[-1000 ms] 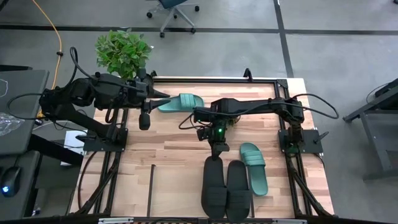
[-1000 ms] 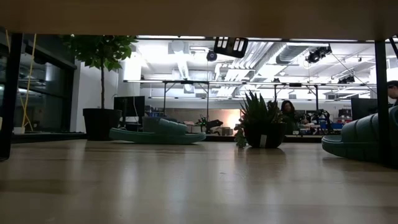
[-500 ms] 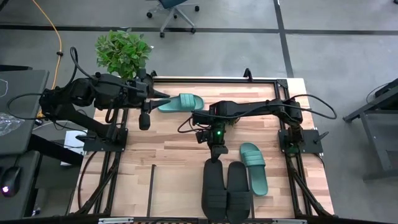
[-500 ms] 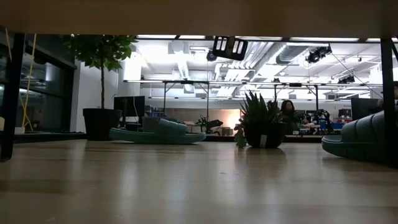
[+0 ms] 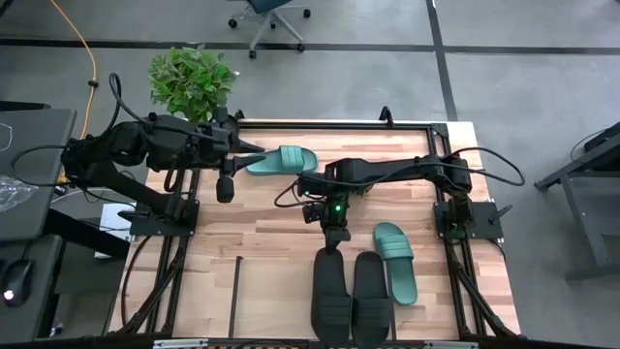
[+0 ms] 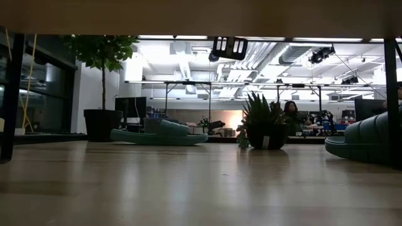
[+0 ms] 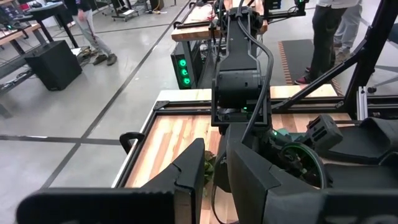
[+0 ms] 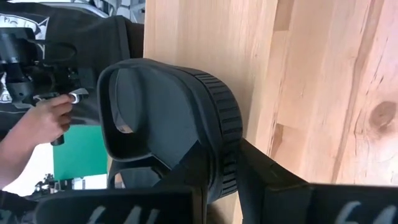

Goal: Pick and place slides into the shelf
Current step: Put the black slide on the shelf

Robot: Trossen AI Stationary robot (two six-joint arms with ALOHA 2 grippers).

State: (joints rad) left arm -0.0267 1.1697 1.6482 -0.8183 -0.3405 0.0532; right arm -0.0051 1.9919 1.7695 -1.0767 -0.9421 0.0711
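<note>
— Four slides on the table (image 5: 262, 228) from above, yes?

— Yes. Two black ones lie side by side near the front edge, the left black slide (image 5: 331, 294) and the right black slide (image 5: 372, 299). The right gripper (image 5: 331, 238) is clamped on the left one's heel end. A teal slide (image 5: 394, 262) lies just beside the right black slide, and another teal slide (image 5: 282, 160) lies well behind, by the left gripper (image 5: 254, 146).

— And the low view?

— The far teal slide (image 6: 159, 134) rests flat; a second teal one (image 6: 367, 139) shows at the edge, beside a potted plant (image 6: 262, 122).

— Left wrist?

— Its fingers (image 7: 186, 174) are nearly together, holding nothing.

— Right wrist?

— The black slide's strap (image 8: 180, 124) rises right ahead of the pinching fingers (image 8: 261, 177).
</note>
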